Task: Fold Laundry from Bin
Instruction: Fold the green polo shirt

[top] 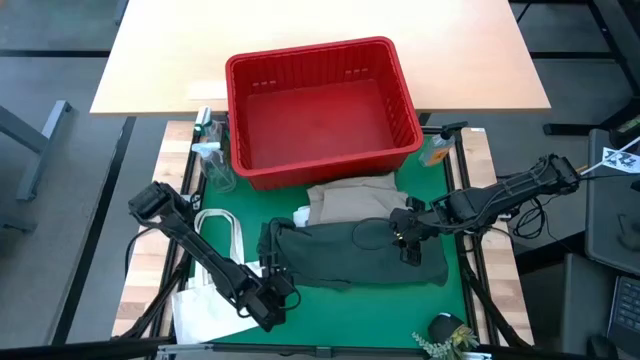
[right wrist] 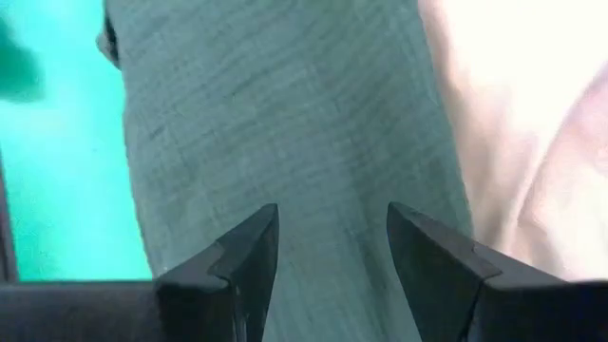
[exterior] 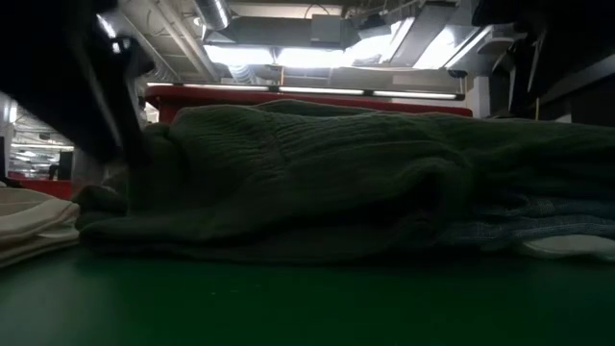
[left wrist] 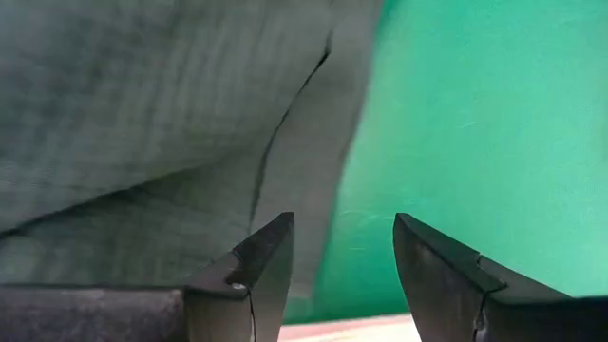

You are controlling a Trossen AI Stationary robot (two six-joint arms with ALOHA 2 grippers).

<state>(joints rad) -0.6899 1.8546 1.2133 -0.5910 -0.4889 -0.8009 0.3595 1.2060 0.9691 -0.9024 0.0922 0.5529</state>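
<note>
Left tool (top: 268, 300) open, lower left of frame, beside dark green garment (top: 350, 255) lying at centre on green bench (top: 450, 300). Right tool (top: 405, 240) open over garment's right part. Beige garment (top: 350, 200) lies between it and red bin (top: 315, 110), upper centre.

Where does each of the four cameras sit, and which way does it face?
High view: overhead, facing down on the red bin, dark green garment and both arms.
Low view: table height, facing across the dark green garment toward the bin; a dark arm shows at the left edge.
Left wrist view: on the left arm, past the open left hand at the garment's edge.
Right wrist view: past the open right hand over the same garment.
All four share the garment.
</note>
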